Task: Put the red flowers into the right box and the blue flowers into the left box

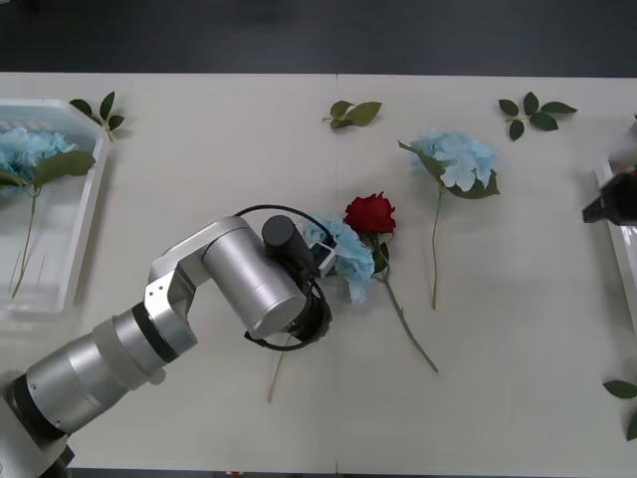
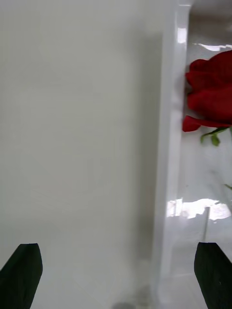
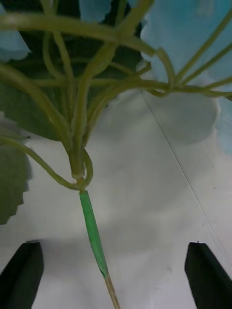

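Green stem (image 3: 94, 236) of blue flower (image 1: 348, 261) running between spread fingers (image 3: 21, 273) of left gripper (image 3: 113, 275), untouched, mid-table beside red rose (image 1: 370, 213). Right gripper (image 2: 116, 275) parted wide, straddling rim of right box (image 2: 166, 159); another rose (image 2: 212, 94) lying inside.

Silver cylindrical left arm (image 1: 189, 299) with black joint rings, looped black cable, black tool fingers (image 3: 21, 273).
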Controlling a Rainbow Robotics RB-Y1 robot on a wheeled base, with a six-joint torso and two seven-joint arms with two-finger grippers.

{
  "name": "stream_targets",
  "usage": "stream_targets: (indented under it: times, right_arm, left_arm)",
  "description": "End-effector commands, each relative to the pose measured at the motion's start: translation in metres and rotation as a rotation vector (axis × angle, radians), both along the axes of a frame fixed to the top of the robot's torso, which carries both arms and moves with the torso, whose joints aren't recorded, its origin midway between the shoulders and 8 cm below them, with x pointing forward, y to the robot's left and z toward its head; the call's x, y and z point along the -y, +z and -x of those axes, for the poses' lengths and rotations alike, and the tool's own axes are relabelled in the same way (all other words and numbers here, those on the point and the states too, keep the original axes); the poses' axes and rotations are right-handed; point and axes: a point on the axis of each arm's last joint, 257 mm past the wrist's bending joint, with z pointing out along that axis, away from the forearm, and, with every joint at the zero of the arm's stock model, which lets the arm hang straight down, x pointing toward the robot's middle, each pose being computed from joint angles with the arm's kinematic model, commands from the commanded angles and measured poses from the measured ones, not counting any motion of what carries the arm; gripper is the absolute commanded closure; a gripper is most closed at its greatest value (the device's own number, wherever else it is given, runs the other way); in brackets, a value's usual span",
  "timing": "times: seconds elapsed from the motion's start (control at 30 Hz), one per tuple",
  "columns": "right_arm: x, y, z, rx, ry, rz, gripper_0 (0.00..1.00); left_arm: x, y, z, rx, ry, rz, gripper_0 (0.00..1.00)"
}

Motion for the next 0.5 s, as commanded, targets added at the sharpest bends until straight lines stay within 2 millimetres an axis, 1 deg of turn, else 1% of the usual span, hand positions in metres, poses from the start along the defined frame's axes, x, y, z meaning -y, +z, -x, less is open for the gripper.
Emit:
stream_targets:
  times: [0.03, 0.23, 0.3, 0.33, 0.4, 0.43, 0.47, 0.5]
  right_arm:
    - [-0.050, 0.019, -0.017, 0.060, 0.014, -0.050, 0.08]
    - [-0.108, 0.009, -0.035, 0.088, 0.042, -0.041, 0.09]
    - [-0.119, 0.005, -0.040, 0.101, 0.049, -0.034, 0.08]
    - [-0.133, 0.001, -0.044, 0.113, 0.053, -0.038, 0.08]
    - [-0.144, -0.004, -0.047, 0.125, 0.053, -0.045, 0.08]
    - [-0.156, -0.009, -0.049, 0.131, 0.052, -0.058, 0.08]
    - [-0.158, -0.010, -0.050, 0.132, 0.053, -0.059, 0.08]
    - [-0.168, -0.014, -0.053, 0.139, 0.057, -0.069, 0.08]
  left_arm:
    - [0.016, 0.018, -0.010, 0.037, 0.012, 0.033, 1.00]
    - [0.014, 0.021, -0.014, 0.045, 0.010, 0.027, 1.00]
    - [0.015, 0.021, -0.014, 0.047, 0.009, 0.026, 1.00]
    - [0.014, 0.023, -0.016, 0.051, 0.008, 0.025, 1.00]
    - [0.012, 0.023, -0.017, 0.053, 0.008, 0.021, 1.00]
    - [0.011, 0.024, -0.019, 0.058, 0.006, 0.019, 1.00]
    - [0.010, 0.024, -0.019, 0.058, 0.007, 0.018, 1.00]
    - [0.008, 0.025, -0.021, 0.065, 0.005, 0.012, 1.00]
